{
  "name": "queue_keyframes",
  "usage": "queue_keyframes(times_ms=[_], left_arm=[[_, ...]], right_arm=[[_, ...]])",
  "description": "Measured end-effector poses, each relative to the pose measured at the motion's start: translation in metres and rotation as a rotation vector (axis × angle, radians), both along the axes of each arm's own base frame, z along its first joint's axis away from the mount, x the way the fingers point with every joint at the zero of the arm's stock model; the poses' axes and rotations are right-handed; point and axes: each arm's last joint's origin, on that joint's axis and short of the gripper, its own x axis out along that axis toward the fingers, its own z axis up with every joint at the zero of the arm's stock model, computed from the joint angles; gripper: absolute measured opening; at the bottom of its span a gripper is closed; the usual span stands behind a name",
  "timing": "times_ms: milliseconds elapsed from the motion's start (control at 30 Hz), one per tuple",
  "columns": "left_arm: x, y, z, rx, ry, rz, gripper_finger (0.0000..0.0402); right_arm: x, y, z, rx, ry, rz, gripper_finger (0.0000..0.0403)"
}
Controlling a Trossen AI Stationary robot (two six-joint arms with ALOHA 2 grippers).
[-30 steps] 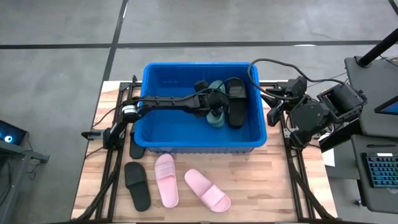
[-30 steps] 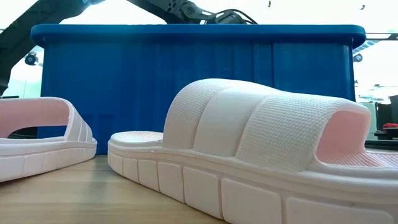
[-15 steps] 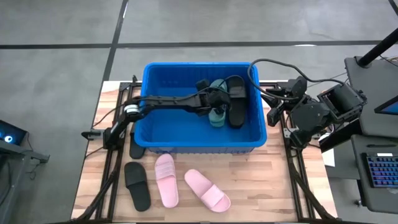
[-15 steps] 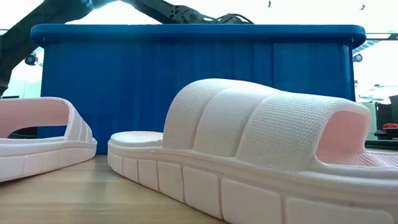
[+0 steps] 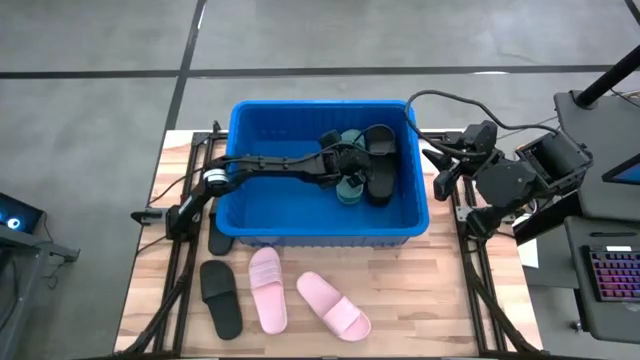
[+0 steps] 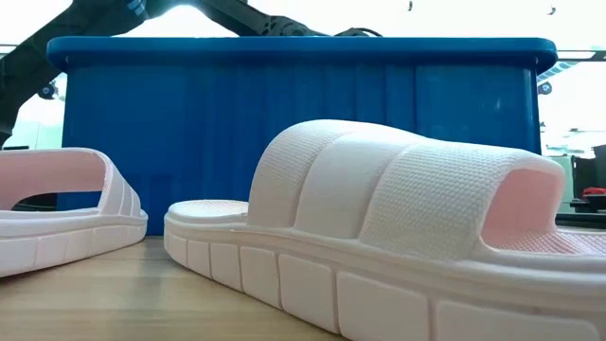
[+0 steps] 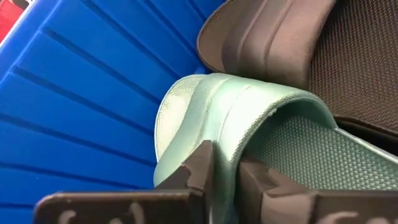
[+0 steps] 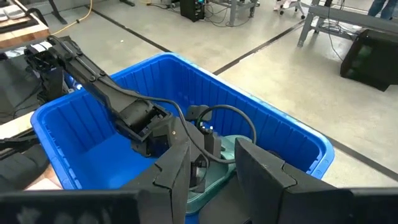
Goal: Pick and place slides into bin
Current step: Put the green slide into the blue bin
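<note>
Left hand [image 7: 224,177] is down inside the bin [image 5: 245,215], just right of the middle, fingers pinched narrow on the strap edge of the green slide [image 7: 249,124]. That slide sits low in the bin, leaning against a black slide [image 7: 311,50] already in there. I can't tell if it's resting on the floor of the bin yet.

My take on the step: this is the drop-off, so the thing to get right is a clean release. Open the fingers fully before pulling back, since the foam strap looks grippy and could snag on a fingertip and ride back out. Then lift straight up to clear the tall wall instead of dragging sideways over the rim.

Pose-wise, the left arm reaches from the left side of the bench across the bin, stretched nearly flat over the rim, wrist dipping down at the end. The right hand [image 8: 211,171] hovers just outside the bin's right wall, partly open, holding nothing, looking in at the other arm.

Still on the bench in front of the bin: two pink slides [image 5: 267,289], one black slide [image 5: 221,298], and another dark one [image 5: 219,240] partly tucked against the bin's front left corner.
</note>
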Motion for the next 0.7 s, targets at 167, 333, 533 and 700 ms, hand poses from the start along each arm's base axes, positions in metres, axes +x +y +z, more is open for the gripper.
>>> queue_keyframes(times_ms=[167, 333, 533, 700], left_arm=[[0.000, 0.003, -0.001, -0.046, -0.013, -0.042, 0.0083], [0.001, 0.003, -0.003, -0.149, -0.028, -0.146, 0.0141], [0.003, 0.002, 0.001, -0.148, -0.020, -0.178, 0.0187], [0.000, 0.000, 0.009, -0.161, -0.002, -0.190, 0.0205]], right_arm=[[0.000, 0.000, 0.000, 0.002, -0.003, 0.000, 0.0117], [0.000, 0.000, 0.000, 0.002, -0.003, 0.000, 0.0112], [0.000, 0.000, 0.000, 0.002, -0.005, 0.000, 0.0113], [-0.001, 0.000, 0.001, 0.004, -0.008, 0.000, 0.0110]])
